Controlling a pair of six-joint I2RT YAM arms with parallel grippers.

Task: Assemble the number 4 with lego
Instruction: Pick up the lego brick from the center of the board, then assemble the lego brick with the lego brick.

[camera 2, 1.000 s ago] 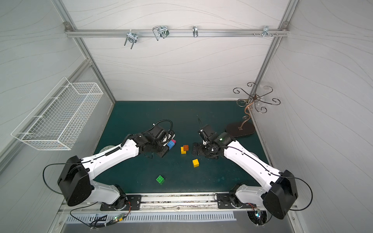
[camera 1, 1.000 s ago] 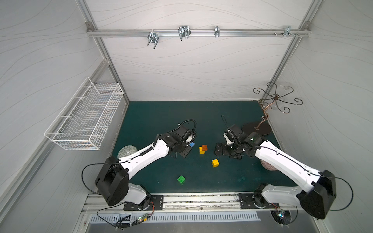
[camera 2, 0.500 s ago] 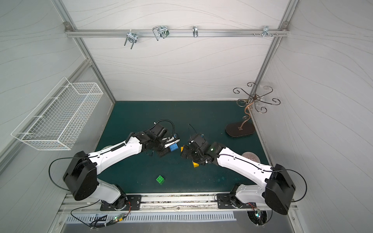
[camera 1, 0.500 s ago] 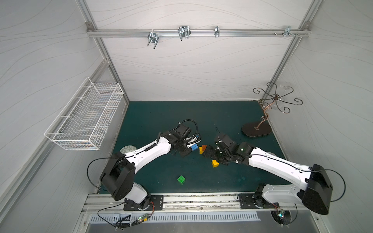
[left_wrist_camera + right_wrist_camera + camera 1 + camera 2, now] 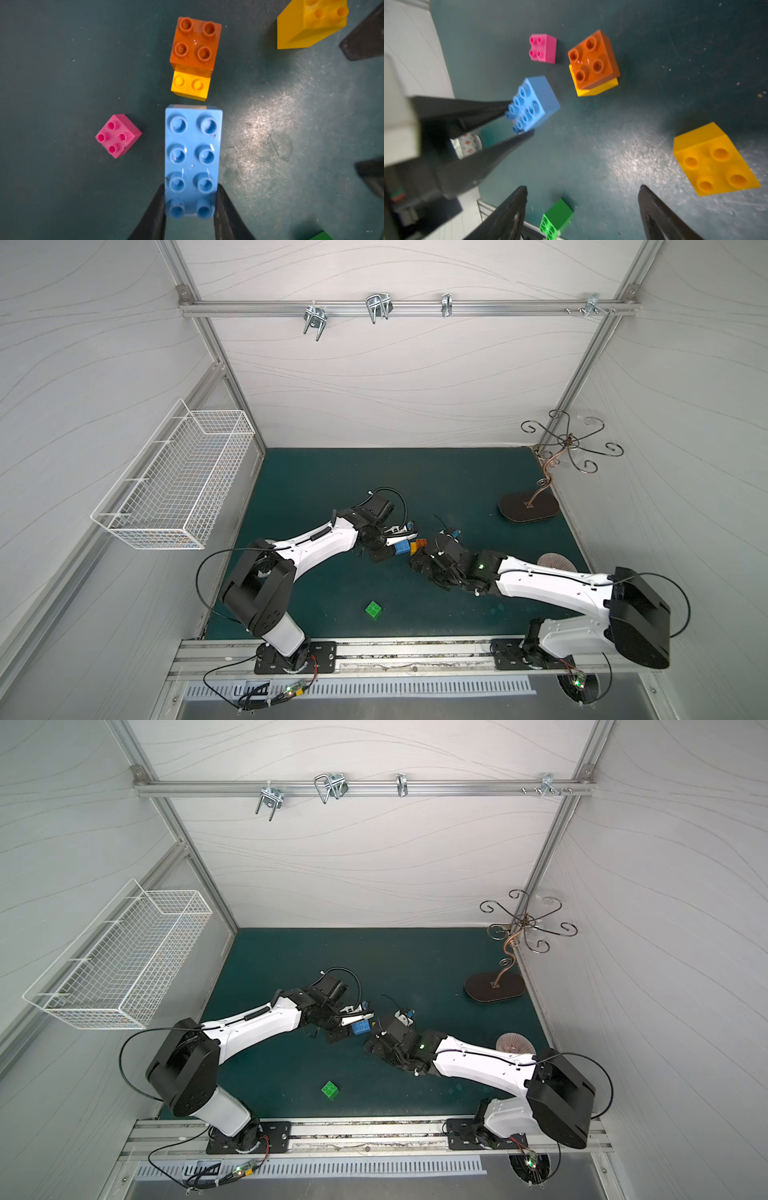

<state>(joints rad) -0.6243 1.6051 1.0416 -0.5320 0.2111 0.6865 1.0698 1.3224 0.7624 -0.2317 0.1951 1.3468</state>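
Left claw: left gripper [image 5: 191, 187] pinches one end of the blue brick [image 5: 192, 158], at the centre of both top views.
Right claw: right gripper [image 5: 582, 188] gapes wide and empty beside the loose yellow brick [image 5: 714, 160].
Doing it well: keep the blue brick level and square its studs before pressing.
Nearby: orange brick [image 5: 195, 41] half-overlaps the lower yellow brick [image 5: 190, 86]; pink brick [image 5: 118, 136] is beside them; green brick [image 5: 373, 609] lies lower centre, well apart.
In the way: the claws work close together and could collide.

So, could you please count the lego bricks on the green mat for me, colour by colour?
1 blue brick
1 pink brick
1 orange brick
1 green brick
2 yellow: the loose yellow brick and the yellow brick under the orange
Total: 6 bricks
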